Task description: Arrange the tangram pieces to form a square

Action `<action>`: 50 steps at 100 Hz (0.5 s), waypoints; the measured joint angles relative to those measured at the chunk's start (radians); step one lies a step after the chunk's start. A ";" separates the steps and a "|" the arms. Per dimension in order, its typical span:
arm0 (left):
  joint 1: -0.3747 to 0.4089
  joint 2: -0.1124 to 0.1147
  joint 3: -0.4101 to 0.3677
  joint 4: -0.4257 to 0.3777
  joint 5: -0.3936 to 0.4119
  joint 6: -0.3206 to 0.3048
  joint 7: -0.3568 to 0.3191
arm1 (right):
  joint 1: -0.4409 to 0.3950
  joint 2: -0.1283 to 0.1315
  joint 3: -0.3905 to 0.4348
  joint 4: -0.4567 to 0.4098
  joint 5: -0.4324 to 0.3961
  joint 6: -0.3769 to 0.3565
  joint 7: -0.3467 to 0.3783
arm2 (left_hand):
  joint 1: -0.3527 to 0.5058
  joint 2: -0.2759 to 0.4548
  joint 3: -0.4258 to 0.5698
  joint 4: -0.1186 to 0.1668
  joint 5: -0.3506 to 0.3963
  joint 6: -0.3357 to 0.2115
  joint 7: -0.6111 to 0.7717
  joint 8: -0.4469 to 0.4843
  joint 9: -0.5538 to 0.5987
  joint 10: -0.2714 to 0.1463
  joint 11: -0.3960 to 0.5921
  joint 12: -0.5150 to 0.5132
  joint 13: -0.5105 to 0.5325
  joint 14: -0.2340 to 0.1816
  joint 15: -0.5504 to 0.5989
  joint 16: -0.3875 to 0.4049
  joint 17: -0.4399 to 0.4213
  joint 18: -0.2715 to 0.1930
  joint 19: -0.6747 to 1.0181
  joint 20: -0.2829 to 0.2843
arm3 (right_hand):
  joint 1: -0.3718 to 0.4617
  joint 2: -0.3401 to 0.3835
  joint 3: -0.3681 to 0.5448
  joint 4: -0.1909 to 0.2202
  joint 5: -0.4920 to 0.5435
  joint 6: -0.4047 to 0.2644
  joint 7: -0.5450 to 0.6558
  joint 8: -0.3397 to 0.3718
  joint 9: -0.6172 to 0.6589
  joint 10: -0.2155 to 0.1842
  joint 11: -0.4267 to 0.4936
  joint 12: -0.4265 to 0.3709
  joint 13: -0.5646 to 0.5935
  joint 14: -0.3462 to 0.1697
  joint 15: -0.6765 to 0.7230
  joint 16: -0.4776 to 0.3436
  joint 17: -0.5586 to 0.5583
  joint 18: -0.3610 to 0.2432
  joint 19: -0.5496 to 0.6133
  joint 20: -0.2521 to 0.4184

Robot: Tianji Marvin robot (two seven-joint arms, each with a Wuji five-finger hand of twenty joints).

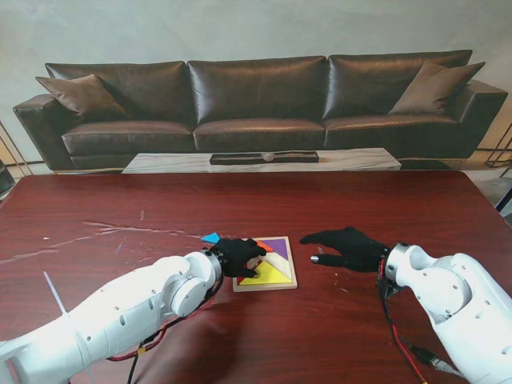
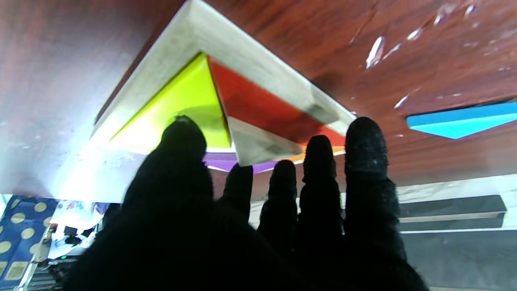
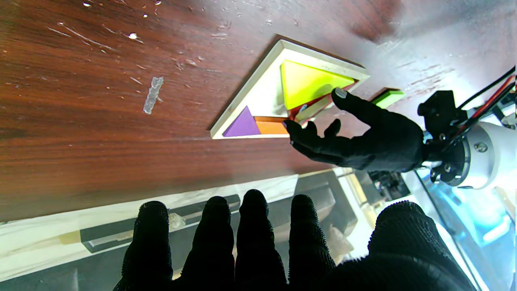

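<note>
A shallow wooden tray (image 1: 290, 282) lies near the middle of the dark red table (image 1: 96, 208), toward its near edge. Inside sit a yellow triangle (image 1: 268, 274), a purple piece (image 1: 277, 246), an orange piece (image 1: 263, 246) and a red piece (image 2: 258, 101). The left hand (image 1: 238, 255) rests over the tray's left edge, fingers spread and gripping nothing. A blue piece (image 1: 210, 238) lies on the table just left of it. A green piece (image 3: 387, 98) lies just beside the tray. The right hand (image 1: 350, 247) hovers right of the tray, fingers loosely apart, empty.
</note>
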 measured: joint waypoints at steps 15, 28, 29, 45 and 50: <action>0.008 -0.016 -0.011 0.009 -0.051 0.074 0.008 | -0.002 0.000 0.005 -0.001 -0.003 0.000 0.000 | 0.002 0.035 -0.039 0.000 -0.008 0.033 -0.054 0.002 0.059 0.001 0.116 0.105 0.067 0.000 0.125 0.091 0.065 -0.013 0.081 0.010 | 0.000 0.000 0.000 0.000 0.000 0.000 0.000 0.000 0.000 0.000 0.000 0.000 0.000 0.000 0.000 0.000 0.000 0.000 0.000 0.000; 0.009 -0.027 -0.009 0.018 -0.053 0.087 0.015 | -0.005 0.000 0.008 -0.002 -0.005 0.000 0.000 | 0.033 0.035 -0.040 0.000 0.012 0.035 -0.052 0.025 0.127 0.004 0.180 0.144 0.137 -0.005 0.183 0.113 0.126 -0.034 0.125 0.009 | 0.000 0.000 0.000 0.000 0.000 0.000 0.000 0.000 0.000 0.000 0.000 0.000 0.000 0.000 0.000 0.000 0.000 0.000 0.000 0.000; 0.009 -0.028 -0.008 0.019 -0.053 0.087 0.016 | -0.005 0.000 0.008 -0.002 -0.005 0.000 0.000 | 0.033 0.035 -0.040 0.000 0.012 0.035 -0.052 0.025 0.127 0.004 0.180 0.144 0.137 -0.005 0.183 0.113 0.126 -0.034 0.125 0.009 | 0.000 0.000 0.000 0.000 0.000 0.000 0.000 0.000 0.000 0.000 0.000 0.000 0.000 0.000 0.000 0.000 0.000 0.000 0.000 0.000; 0.005 -0.035 -0.004 0.030 -0.053 0.082 0.029 | -0.005 0.000 0.008 -0.002 -0.007 -0.001 0.000 | 0.044 0.034 -0.038 0.000 0.034 0.023 0.040 0.063 0.173 0.015 0.199 0.145 0.191 -0.005 0.200 0.113 0.174 -0.041 0.137 -0.034 | 0.000 0.000 0.000 0.000 0.000 0.000 0.000 0.000 0.000 0.000 0.000 0.000 0.000 0.000 0.000 0.000 0.000 0.000 0.000 0.000; 0.005 -0.037 -0.004 0.033 -0.056 0.081 0.033 | -0.005 0.000 0.008 -0.002 -0.007 -0.001 0.000 | 0.044 0.034 -0.038 0.000 0.036 0.019 0.072 0.070 0.174 0.015 0.211 0.145 0.194 -0.006 0.202 0.112 0.177 -0.042 0.137 -0.040 | 0.000 0.000 0.000 0.000 0.000 0.000 0.000 0.000 0.000 0.000 0.000 0.000 0.000 0.000 0.000 0.000 0.000 0.000 0.000 0.000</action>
